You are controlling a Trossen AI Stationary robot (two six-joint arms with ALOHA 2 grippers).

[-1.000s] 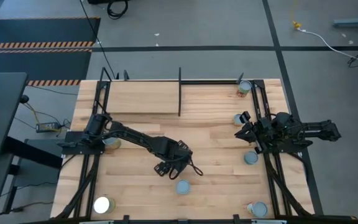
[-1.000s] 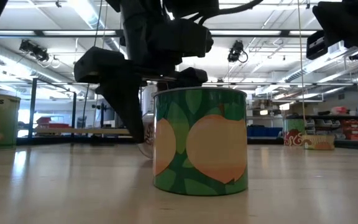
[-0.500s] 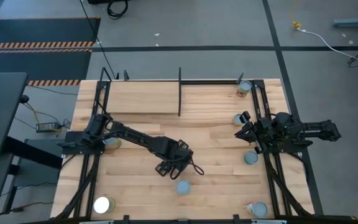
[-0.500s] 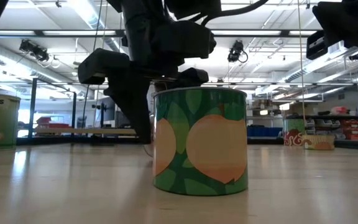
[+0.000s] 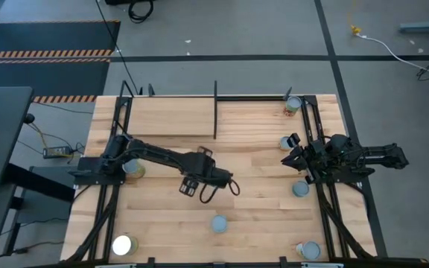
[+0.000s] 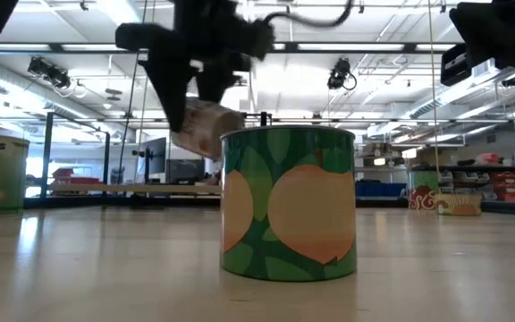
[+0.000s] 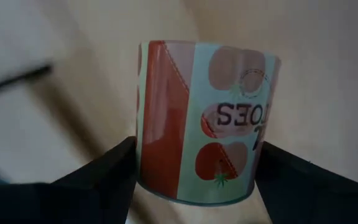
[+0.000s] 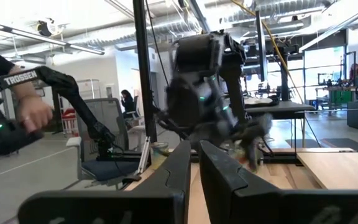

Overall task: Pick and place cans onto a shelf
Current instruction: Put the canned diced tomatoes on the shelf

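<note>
**Left gripper lifts a tomato can off the table**

Left gripper (image 5: 193, 184) now pinches a can (image 7: 201, 121) between its two fingers, one dark finger (image 7: 98, 171) against each side of the red-and-pale tomato label. A second ago the same gripper sat lower and nearer the front of the tabletop (image 5: 259, 149), just behind the green-labelled can (image 6: 289, 201), fingers still coming together; since then it has risen and drawn back toward the table's middle. From table height the held can (image 6: 202, 128) hangs tilted, clear of the wood. So the pick looks done and the carry is starting (the shelf (image 5: 170, 117), at the back left of the table, holds no cans yet).

Right gripper (image 8: 193, 163) has not moved: it waits at the table's right edge with fingers pressed together, holding nothing. Other cans remain on the tabletop, among them one near the front centre (image 5: 219, 223) and one with a glaring white lid (image 5: 123, 244).
</note>
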